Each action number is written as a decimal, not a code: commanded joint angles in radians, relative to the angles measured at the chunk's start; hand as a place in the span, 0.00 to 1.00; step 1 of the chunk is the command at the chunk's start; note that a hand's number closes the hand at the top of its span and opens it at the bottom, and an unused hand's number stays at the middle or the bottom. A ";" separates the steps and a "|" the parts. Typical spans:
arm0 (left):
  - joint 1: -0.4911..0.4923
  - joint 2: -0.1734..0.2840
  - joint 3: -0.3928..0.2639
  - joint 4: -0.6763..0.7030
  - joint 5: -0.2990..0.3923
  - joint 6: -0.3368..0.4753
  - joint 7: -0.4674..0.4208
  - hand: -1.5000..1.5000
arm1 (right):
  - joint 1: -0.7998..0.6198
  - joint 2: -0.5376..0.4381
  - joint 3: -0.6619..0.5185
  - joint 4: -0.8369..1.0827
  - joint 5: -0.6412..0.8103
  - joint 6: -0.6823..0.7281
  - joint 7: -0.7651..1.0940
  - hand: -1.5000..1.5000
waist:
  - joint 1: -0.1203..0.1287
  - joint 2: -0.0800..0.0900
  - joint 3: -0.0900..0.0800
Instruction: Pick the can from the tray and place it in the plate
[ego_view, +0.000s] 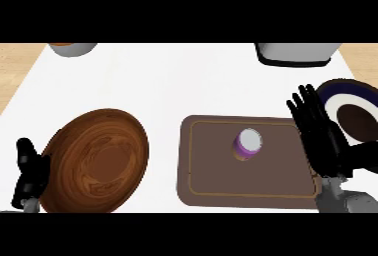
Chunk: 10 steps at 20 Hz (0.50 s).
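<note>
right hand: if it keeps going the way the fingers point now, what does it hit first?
The right hand has straight fingers pointing up the view, away from the robot. That line looks free across bare counter, until the grey appliance at the far edge. Height is unclear.

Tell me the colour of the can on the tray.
Purple can with a pale grey top, seen in the head view.

Inspection recorded a white counter top (170, 80) that filled most of the view. At its far left corner stood a round grey vessel (72, 48), cut off by the upper edge, with an orange-brown interior showing. At the far right corner sat a larger pale grey container (295, 54) with a dark base band — also cut off above, so its type could not be determined. The two stood well apart. Light wood-grain surfacing (15, 60) flanked the counter on both sides.
</note>
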 joint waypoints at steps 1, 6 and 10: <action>-0.022 -0.006 0.017 -0.019 -0.007 -0.030 -0.045 0.50 | -0.067 0.038 0.056 -0.020 0.079 -0.084 0.043 1.00 | 0.000 0.023 0.030; -0.102 -0.031 -0.030 -0.086 -0.080 -0.100 -0.291 0.50 | -0.315 0.134 0.190 0.162 0.277 -0.270 0.153 1.00 | 0.043 0.029 0.025; -0.102 -0.051 -0.036 -0.084 -0.061 -0.099 -0.264 0.50 | -0.223 0.097 0.206 0.190 0.610 -0.545 0.029 0.00 | 0.008 0.025 0.026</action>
